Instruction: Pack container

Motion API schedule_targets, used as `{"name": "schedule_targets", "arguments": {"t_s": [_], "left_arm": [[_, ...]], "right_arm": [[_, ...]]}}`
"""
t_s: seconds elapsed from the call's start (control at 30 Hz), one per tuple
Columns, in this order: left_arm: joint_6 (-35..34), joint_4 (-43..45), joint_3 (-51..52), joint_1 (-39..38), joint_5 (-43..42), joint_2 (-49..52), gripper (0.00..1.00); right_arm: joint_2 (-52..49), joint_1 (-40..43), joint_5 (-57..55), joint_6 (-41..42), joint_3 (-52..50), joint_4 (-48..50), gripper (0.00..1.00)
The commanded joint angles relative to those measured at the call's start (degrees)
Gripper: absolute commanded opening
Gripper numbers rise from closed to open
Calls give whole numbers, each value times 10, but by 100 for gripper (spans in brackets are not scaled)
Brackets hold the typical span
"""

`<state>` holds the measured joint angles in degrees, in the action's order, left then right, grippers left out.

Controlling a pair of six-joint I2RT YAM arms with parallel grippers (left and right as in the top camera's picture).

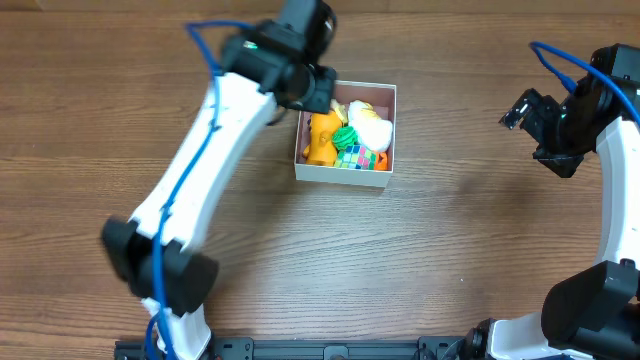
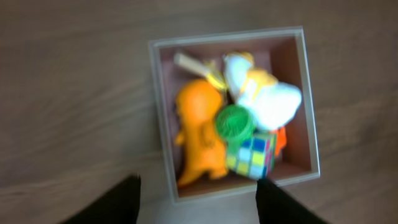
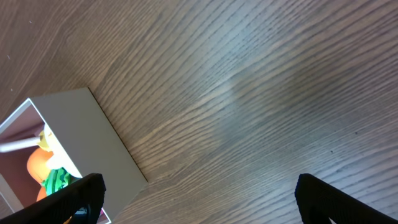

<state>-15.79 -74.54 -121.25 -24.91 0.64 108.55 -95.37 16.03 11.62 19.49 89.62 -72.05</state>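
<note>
The container (image 1: 340,172) is a square white box with a dusty-pink inside, at the table's middle back. It holds an orange toy figure (image 1: 321,138), a green ribbed ball, a colour cube (image 1: 358,157) and a white and yellow plush (image 1: 370,125). My left gripper (image 1: 312,88) hovers over the box's far left corner, open and empty. In the left wrist view the container (image 2: 308,112), orange figure (image 2: 200,127), green ball (image 2: 234,122) and cube (image 2: 252,155) lie under the open left gripper (image 2: 198,202). My right gripper (image 1: 530,112) is open and empty at the far right; the right wrist view shows the container wall (image 3: 87,134).
The bare wooden table (image 1: 420,260) surrounds the box. The left arm (image 1: 190,190) stretches diagonally across the left half. The right arm (image 1: 615,170) stands along the right edge.
</note>
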Motion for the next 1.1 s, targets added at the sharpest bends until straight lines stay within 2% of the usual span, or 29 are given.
{"name": "schedule_targets", "arguments": {"t_s": [0.0, 0.2, 0.27, 0.4, 0.43, 0.47, 0.5, 1.07], "left_arm": [[1, -73, -83, 42, 79, -86, 65], [-16, -214, -92, 153, 90, -207, 67], [-5, -223, -84, 182, 86, -233, 66], [-5, -223, -45, 221, 89, -289, 73], [-5, -223, -35, 226, 90, -299, 76], [-5, -223, -27, 229, 90, -307, 96], [-5, -223, -19, 230, 90, -313, 100], [-3, -223, 3, 230, 90, -306, 100]], "right_arm": [[-1, 0, 0, 2, 5, 2, 100], [-1, 0, 0, 2, 5, 2, 100], [-1, 0, 0, 2, 5, 2, 100], [-1, 0, 0, 2, 5, 2, 100], [-1, 0, 0, 2, 5, 2, 100], [-1, 0, 0, 2, 5, 2, 100], [-1, 0, 0, 2, 5, 2, 100], [-1, -1, 1, 2, 5, 2, 100]]}}
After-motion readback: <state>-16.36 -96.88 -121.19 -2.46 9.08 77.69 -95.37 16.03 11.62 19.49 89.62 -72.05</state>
